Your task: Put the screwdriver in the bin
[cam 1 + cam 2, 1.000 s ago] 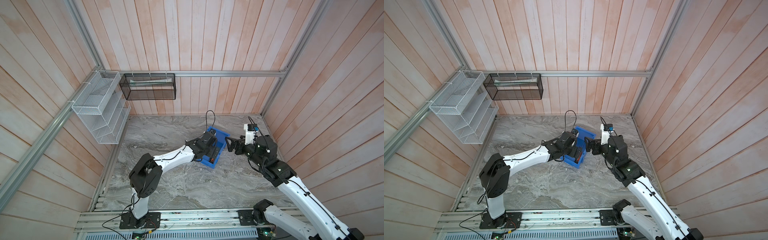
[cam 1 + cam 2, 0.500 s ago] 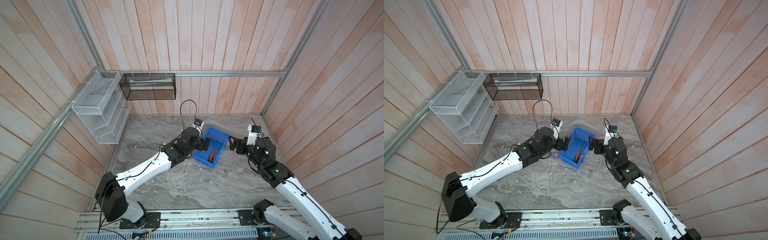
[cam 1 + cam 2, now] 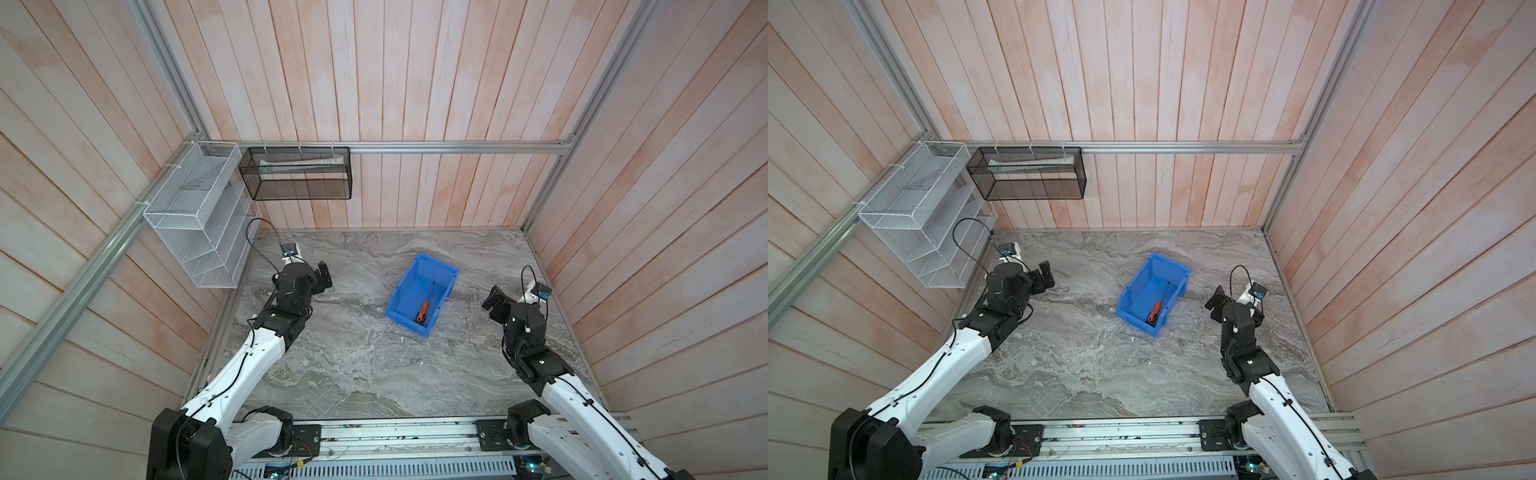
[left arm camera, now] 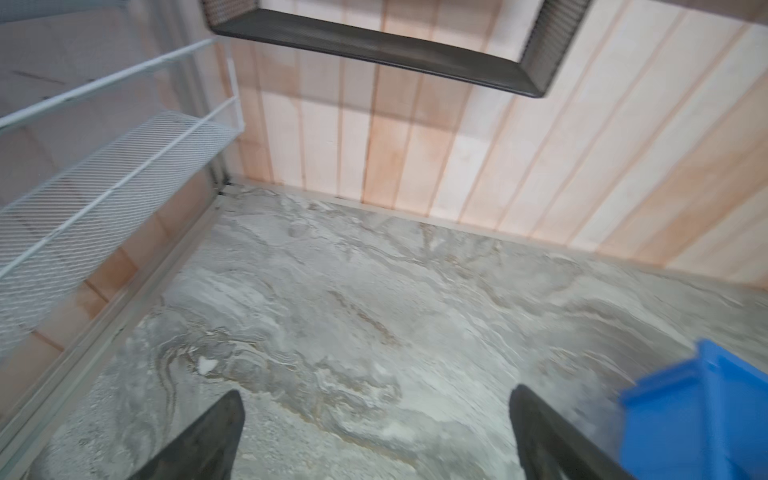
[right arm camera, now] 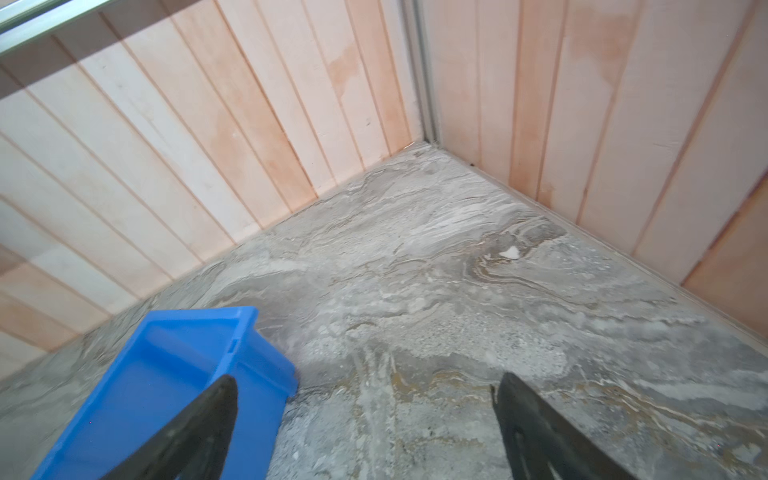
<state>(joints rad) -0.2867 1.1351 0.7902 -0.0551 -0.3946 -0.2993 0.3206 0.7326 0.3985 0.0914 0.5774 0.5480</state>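
Two grippers are recorded, both well apart from the bin (image 3: 439, 268) and neither touching anything. The bin, bright blue, is set at a slant on the grey marbled tabletop (image 3: 353, 365), a little right of centre in both top views (image 3: 1170, 270). The screwdriver (image 3: 424, 306) is found lying flat on the bin floor, orange handle and black butt toward the lower near end and thin dark shaft pointing to the far wall; the same is noted in a top view (image 3: 1156, 308). The left gripper (image 3: 325, 275) is held over the left side of the tabletop, near the white wire rack (image 3: 195, 220) fixed to the left wall, with the black mesh basket (image 3: 297, 174) hung on the back wall above. In the left wrist view its jaws are seen spread wide with only bare marble between them (image 4: 376, 397), and a corner of the bin (image 4: 685, 415) is caught, blurred, at the edge. The right gripper (image 3: 494, 299) is held over the right side of the tabletop, near the bin but not touching it. In the right wrist view its jaws are likewise seen parted with nothing between them (image 5: 365, 380), and the bin's near part is partly covered by one finger (image 5: 199, 424).
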